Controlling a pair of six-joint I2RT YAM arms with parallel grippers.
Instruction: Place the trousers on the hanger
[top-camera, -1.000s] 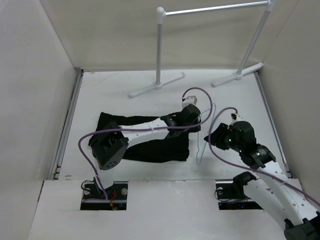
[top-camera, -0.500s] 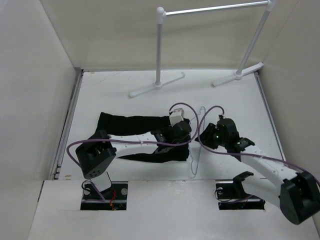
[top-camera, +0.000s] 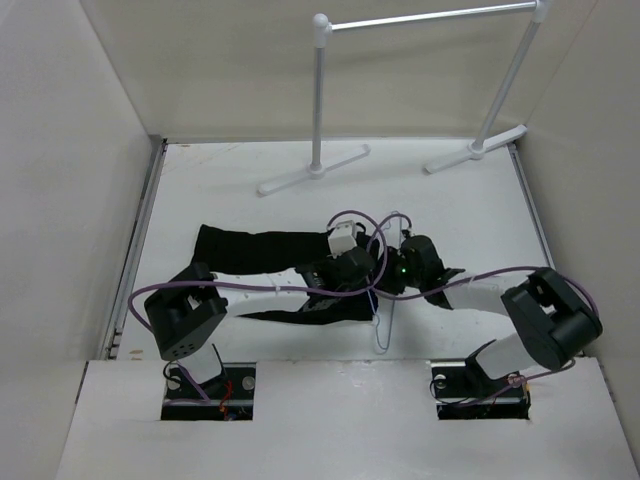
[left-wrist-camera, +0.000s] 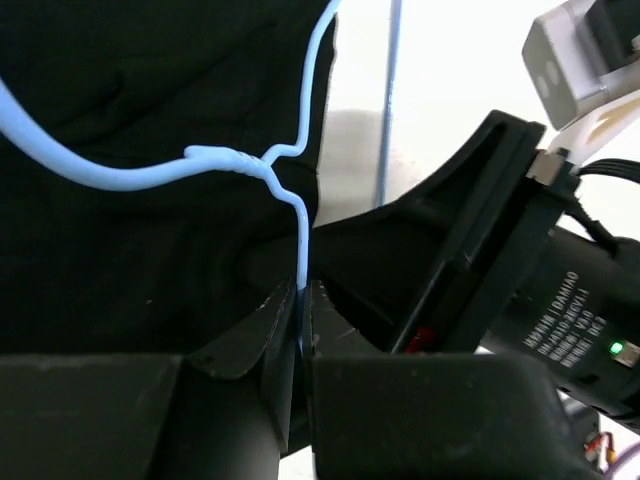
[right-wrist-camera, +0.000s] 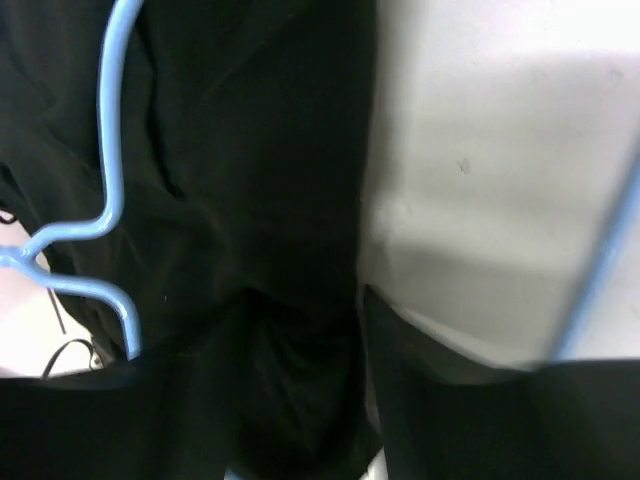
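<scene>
The black trousers (top-camera: 250, 250) lie flat across the middle of the table. The pale hanger (top-camera: 383, 325) lies by their right end. In the left wrist view its twisted neck (left-wrist-camera: 240, 165) sits over the black cloth (left-wrist-camera: 120, 250). My left gripper (left-wrist-camera: 302, 292) is shut on the hanger's wire just below the neck; it also shows in the top view (top-camera: 352, 272). My right gripper (top-camera: 388, 272) sits right beside it. In the right wrist view, it (right-wrist-camera: 300, 300) is closing on a bunch of trouser cloth (right-wrist-camera: 260, 150) at the garment's right edge, with the hanger wire (right-wrist-camera: 105, 220) on the left.
A white tubular garment rack (top-camera: 320, 100) with flat feet stands at the back of the table. Tall white walls (top-camera: 70, 200) close in the left and right sides. Purple cables (top-camera: 250, 285) loop over both arms near the grippers.
My right arm has swung left and down to the trousers' right edge, next to my left gripper. My left gripper has slid toward the front left with the hanger.
</scene>
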